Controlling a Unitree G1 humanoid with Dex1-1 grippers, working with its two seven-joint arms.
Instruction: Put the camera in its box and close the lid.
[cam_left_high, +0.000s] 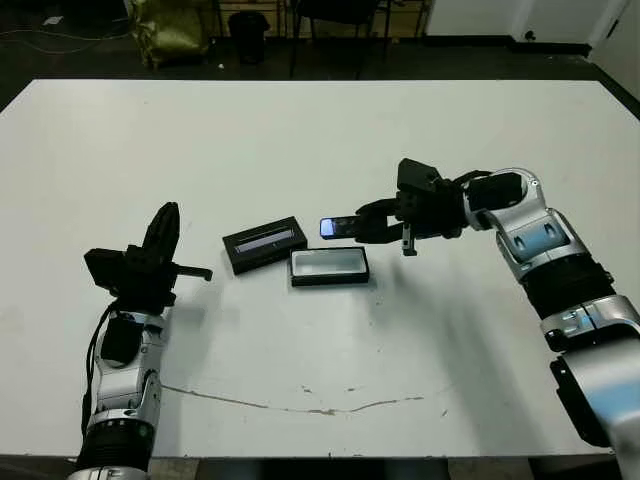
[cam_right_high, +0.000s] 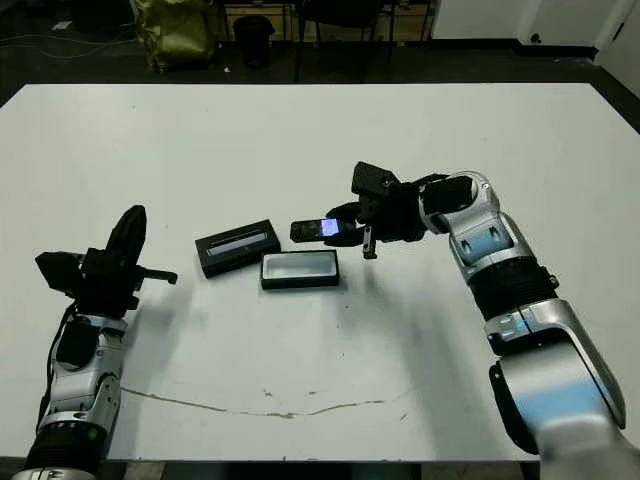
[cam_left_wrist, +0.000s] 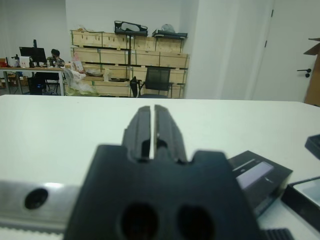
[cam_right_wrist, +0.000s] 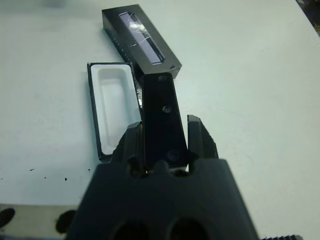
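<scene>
My right gripper (cam_left_high: 368, 224) is shut on the camera (cam_left_high: 338, 227), a slim black bar whose glossy face catches the light. It holds the camera in the air just behind the box (cam_left_high: 329, 266), an open black tray with a white lining. In the right wrist view the camera (cam_right_wrist: 162, 117) sticks out between the fingers, beside the box (cam_right_wrist: 111, 111) and short of the lid (cam_right_wrist: 140, 41). The lid (cam_left_high: 265, 243), black with a grey strip, lies on the table to the left of the box. My left gripper (cam_left_high: 163, 232) is shut and empty, left of the lid.
A thin dark crack (cam_left_high: 300, 405) runs across the white table near its front edge. Beyond the far edge stand a yellow-green bag (cam_left_high: 170, 30), a dark bin (cam_left_high: 248, 35) and chair legs. A person (cam_left_wrist: 55, 57) sits at a desk far off.
</scene>
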